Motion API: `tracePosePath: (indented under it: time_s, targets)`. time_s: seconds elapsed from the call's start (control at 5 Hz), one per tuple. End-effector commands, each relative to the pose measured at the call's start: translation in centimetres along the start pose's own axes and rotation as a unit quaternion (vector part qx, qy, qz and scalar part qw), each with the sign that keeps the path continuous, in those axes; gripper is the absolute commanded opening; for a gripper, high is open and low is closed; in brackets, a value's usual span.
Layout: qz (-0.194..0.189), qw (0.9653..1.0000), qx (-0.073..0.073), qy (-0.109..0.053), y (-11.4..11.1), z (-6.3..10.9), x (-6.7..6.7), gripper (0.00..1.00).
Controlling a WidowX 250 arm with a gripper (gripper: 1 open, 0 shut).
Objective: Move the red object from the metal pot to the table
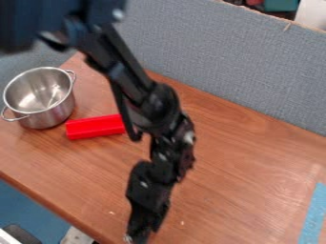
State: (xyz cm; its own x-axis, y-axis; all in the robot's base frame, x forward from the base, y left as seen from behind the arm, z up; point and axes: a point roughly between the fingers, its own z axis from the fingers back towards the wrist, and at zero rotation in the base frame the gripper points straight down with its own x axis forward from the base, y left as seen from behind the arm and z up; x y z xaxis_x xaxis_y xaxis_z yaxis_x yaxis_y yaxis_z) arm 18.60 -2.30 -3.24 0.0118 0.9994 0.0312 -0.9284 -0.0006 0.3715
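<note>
Grey fabric partition wall [242, 57] behind (upright, spanning the frame), blue floor [26, 205] at lower left
</note>
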Motion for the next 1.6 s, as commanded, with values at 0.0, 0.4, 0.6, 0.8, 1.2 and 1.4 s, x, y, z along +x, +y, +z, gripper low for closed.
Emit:
tracePosePath:
  time_s: [0.0, 0.4, 0.6, 0.8, 1.2, 1.4]
  targets:
    - [0.006, 0.9995, -0.012, 0.029, -0.7, 3.7, 2.5, 0.0]
    - [-0.022, 0.9981, -0.022, 0.053, 0.1, 10.0, 9.0, 0.0]
    - [-0.065, 0.9963, -0.034, 0.044, 0.3, 12.4, 12.8, 0.0]
    - [-0.127, 0.9911, -0.037, 0.018, 0.6, 13.3, 15.9, 0.0]
    - [-0.211, 0.9767, -0.037, -0.004, 3.8, 11.9, 9.4, 0.0]
    - [-0.23, 0.9716, -0.053, -0.008, 4.5, 9.7, 7.7, 0.0]
